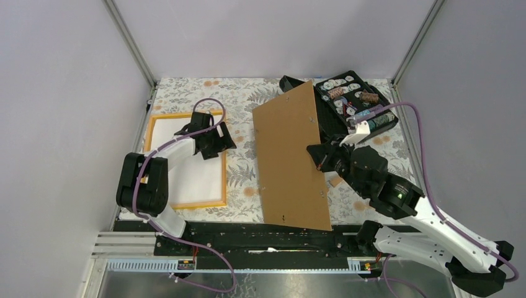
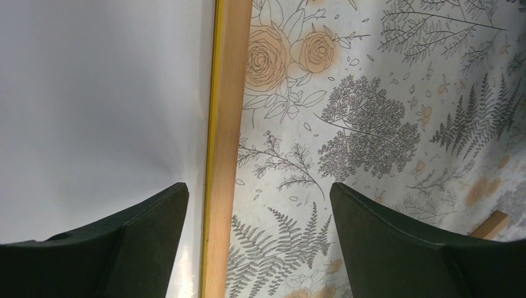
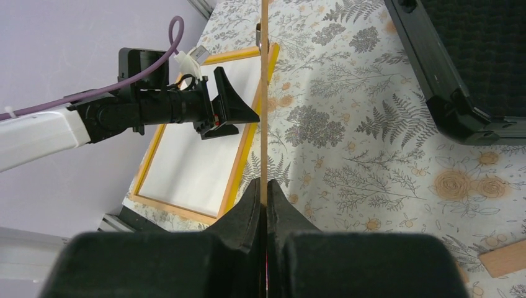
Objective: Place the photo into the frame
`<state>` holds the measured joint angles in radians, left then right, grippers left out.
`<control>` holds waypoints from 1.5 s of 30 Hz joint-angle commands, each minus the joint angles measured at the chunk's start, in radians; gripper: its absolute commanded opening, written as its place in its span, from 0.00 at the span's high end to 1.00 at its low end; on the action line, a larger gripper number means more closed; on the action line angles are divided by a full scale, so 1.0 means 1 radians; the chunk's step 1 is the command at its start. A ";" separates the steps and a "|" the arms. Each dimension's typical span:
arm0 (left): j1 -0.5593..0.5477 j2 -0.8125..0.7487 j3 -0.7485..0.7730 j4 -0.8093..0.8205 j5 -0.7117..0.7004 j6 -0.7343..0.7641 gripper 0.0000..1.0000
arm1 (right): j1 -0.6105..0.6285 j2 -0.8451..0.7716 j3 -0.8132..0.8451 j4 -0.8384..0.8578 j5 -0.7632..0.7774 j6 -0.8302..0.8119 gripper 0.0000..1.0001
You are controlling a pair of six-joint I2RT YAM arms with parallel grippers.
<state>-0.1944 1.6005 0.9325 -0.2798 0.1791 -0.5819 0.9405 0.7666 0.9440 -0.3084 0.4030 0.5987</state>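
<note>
Left pincer [image 2: 257, 195] gaped wide, holding nothing, above the right rail of the frame [image 1: 185, 115], in which the photo [image 1: 193, 171] lay white side up; right pincer [image 3: 265, 195] clamped the brown board [image 1: 290, 161] by its edge.

The left arm [image 1: 180, 149] hides one near corner of the frame [image 1: 170, 115].

We're in a robot lab, a closed test cell, and it shows everywhere: plain lilac panels [image 1: 62, 93] box the surface [image 1: 242, 180] in on three sides, with aluminium posts [image 1: 130, 42] at the corners. Two arms, left [image 1: 149, 180] and right [image 1: 422, 217], are bolted to a black rail [image 1: 260, 236] at the near edge. Purple cables [image 1: 211, 99] loop off them, and a floral cloth is the only homely touch.
</note>
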 commanded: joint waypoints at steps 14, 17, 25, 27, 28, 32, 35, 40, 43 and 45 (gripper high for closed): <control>-0.040 0.155 0.045 0.173 0.247 -0.075 0.27 | -0.007 -0.083 0.006 0.092 0.044 0.011 1.00; -0.092 0.194 0.078 0.196 0.259 -0.102 0.27 | -0.006 -0.094 0.003 0.091 0.059 0.016 1.00; -0.239 0.300 0.166 0.332 0.298 -0.243 0.27 | -0.006 -0.144 0.040 0.017 0.137 0.007 1.00; -0.250 0.285 0.172 0.351 0.300 -0.266 0.26 | -0.005 -0.159 0.050 -0.006 0.159 0.006 1.00; -0.250 0.268 0.168 0.362 0.304 -0.275 0.25 | -0.006 -0.164 0.056 -0.018 0.170 0.006 1.00; -0.229 0.161 0.160 0.329 0.315 -0.235 0.18 | -0.006 -0.180 0.075 -0.042 0.191 0.006 1.00; -0.174 0.080 0.178 0.228 0.364 -0.143 0.15 | -0.006 -0.155 0.098 -0.043 0.174 -0.004 1.00; -0.025 -0.091 0.195 0.043 0.413 -0.010 0.12 | -0.007 -0.097 0.136 -0.030 0.138 0.007 1.00; 0.037 -0.238 0.225 -0.062 0.329 0.084 0.10 | -0.005 -0.056 0.142 0.017 0.111 0.029 1.00; 0.042 -0.330 0.245 -0.119 0.229 0.147 0.08 | -0.005 -0.013 0.146 0.050 0.094 0.056 1.00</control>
<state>-0.1703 1.4498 1.1007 -0.2623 0.5213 -0.6014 0.9398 0.7013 1.0313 -0.4236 0.5297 0.5930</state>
